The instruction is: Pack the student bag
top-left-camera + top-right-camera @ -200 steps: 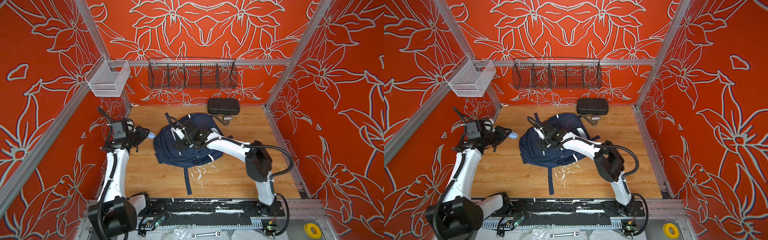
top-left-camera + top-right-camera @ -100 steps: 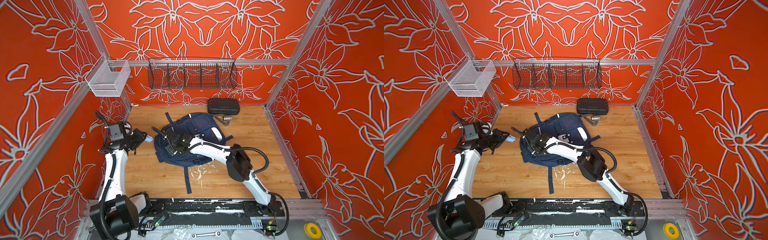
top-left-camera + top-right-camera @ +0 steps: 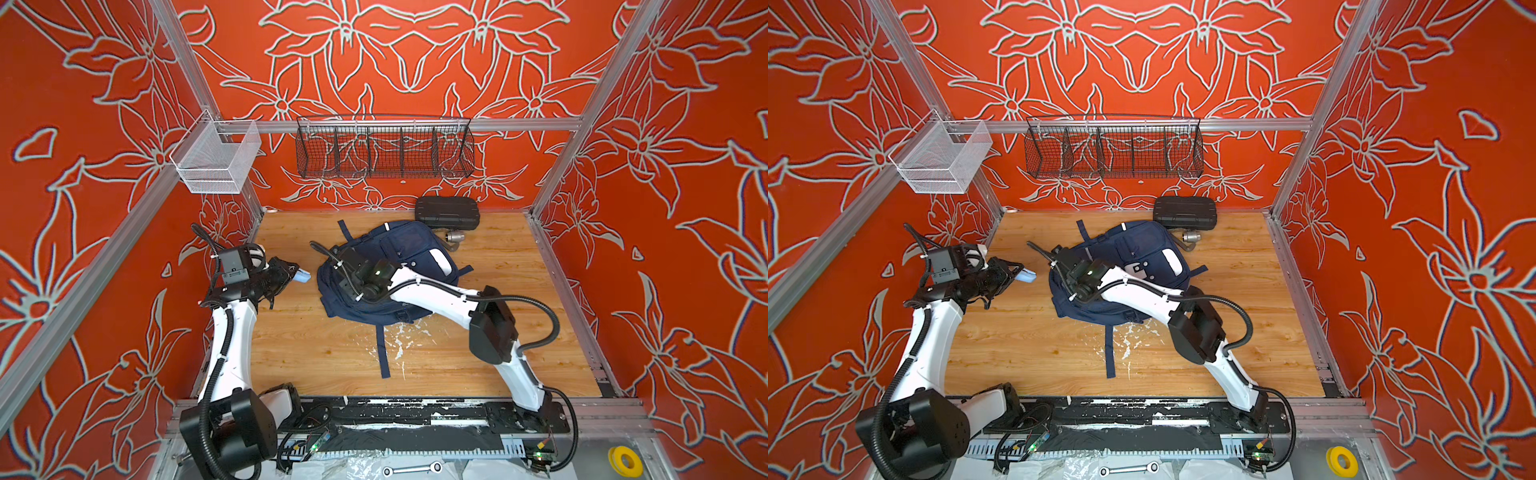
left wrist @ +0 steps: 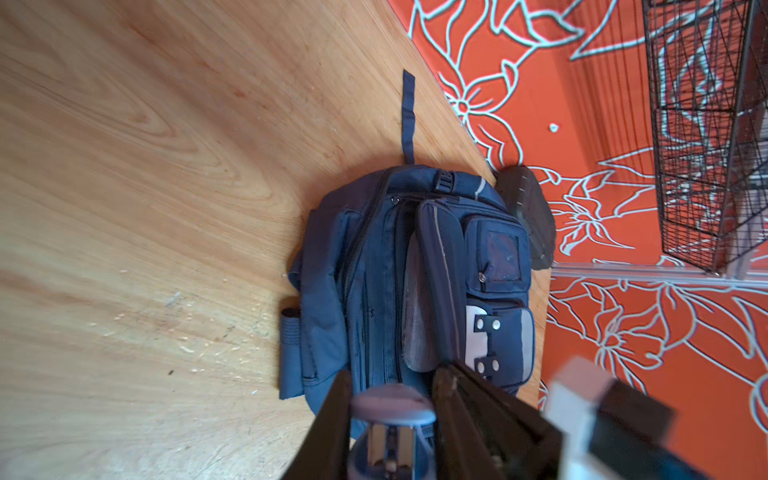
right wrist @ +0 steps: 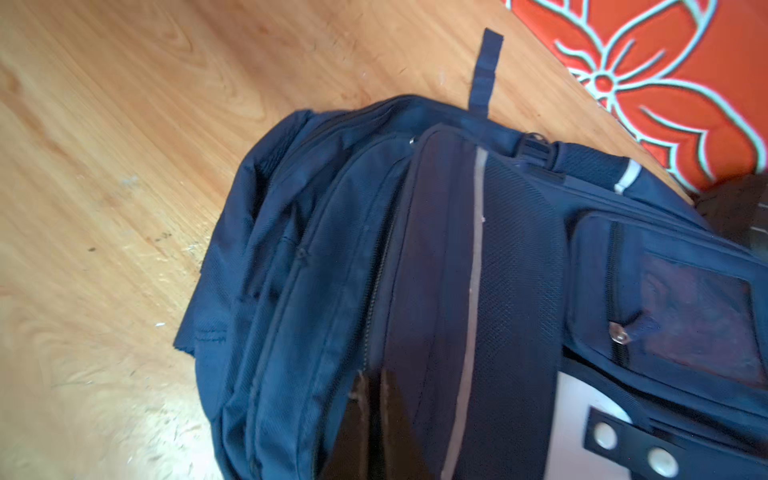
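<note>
On a wooden tabletop (image 3: 311,353), a large navy blue fabric backpack (image 3: 415,245) is lying flat toward the back, its far corner just beside a black hard plastic case (image 3: 446,212) at the orange floral rear wall (image 3: 415,54). The right gripper (image 5: 374,380) is resting at the backpack's left edge, jaws pressed together along a zipper seam; whether they are pinching fabric cannot be told. The left gripper (image 3: 293,272) is pinching a small pale blue object (image 3: 302,275), apart from the backpack. Bare wood is lying open in front and to the right.

Right hand (image 5: 374,390) closed, left hand (image 4: 392,386) half-closed
</note>
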{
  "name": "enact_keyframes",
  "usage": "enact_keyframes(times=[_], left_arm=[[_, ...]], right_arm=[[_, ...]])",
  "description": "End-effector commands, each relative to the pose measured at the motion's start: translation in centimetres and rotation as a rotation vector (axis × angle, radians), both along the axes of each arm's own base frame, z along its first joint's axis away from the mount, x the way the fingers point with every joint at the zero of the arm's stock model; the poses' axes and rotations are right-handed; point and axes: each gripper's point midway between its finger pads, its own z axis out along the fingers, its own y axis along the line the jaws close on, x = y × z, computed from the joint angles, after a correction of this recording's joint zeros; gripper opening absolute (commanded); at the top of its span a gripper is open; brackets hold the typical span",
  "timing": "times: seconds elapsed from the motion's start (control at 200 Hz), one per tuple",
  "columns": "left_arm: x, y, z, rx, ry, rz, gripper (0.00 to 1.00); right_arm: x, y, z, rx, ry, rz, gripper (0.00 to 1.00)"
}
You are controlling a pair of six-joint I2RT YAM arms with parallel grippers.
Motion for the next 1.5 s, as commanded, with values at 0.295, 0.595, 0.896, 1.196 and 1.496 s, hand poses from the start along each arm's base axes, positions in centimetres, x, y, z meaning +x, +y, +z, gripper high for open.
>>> enact_keyframes(times=[0.295,0.595,0.896,1.196,1.496], left_arm=[[3.3,-7.2,-3.6,-0.127,0.01,-0.175,0.2],[6.9,-11.1,-6.4,-0.217,0.034,-0.236,0.2],[8.9,-13.3,-7.9,-0.243,-0.003,-0.233,0.23],[8.4,-11.6,-7.0,-0.11,-0.018,-0.186,0.23],[5.9,-9.3,-5.2,-0.011,-0.013,-0.218,0.23]], right_arm=[[-2.0,0.6,6.1,0.332,0.133,0.147,0.0],[-3.3,1.4,6.8,0.426,0.169,0.189,0.0],[-3.5,2.2,7.6,0.515,0.2,0.185,0.0],[-3.4,2.4,7.1,0.549,0.249,0.166,0.0],[-3.3,2.7,7.0,0.567,0.294,0.174,0.0]])
